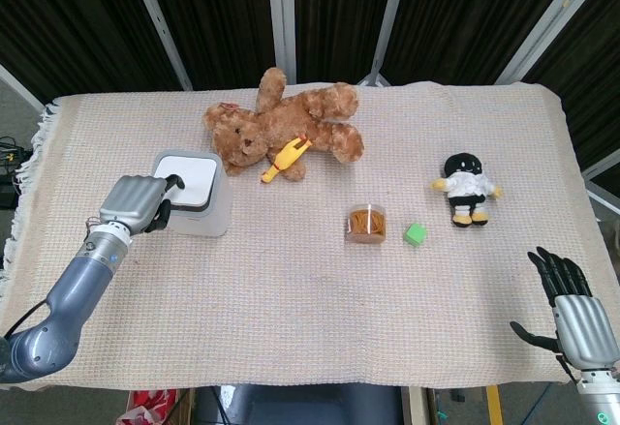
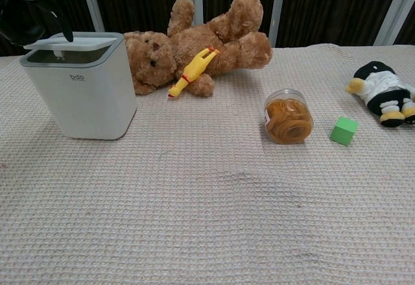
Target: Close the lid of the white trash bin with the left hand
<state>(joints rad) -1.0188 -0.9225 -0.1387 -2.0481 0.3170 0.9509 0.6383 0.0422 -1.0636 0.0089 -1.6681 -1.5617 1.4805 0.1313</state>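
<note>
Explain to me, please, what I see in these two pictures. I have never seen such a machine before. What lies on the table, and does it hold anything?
This is a robot with two arms, each ending in a mechanical hand. One picture is from a camera at its head, looking down; the other is from its chest, looking forward across the table.

On the cloth-covered table lie a white trash bin, a brown teddy bear with a yellow rubber chicken on it, a clear jar of rubber bands, a green cube and a small black and white doll.

The left hand is at the bin's edge, its fingers on the lid, which is nearly flat. The right hand holds nothing, fingers spread.
</note>
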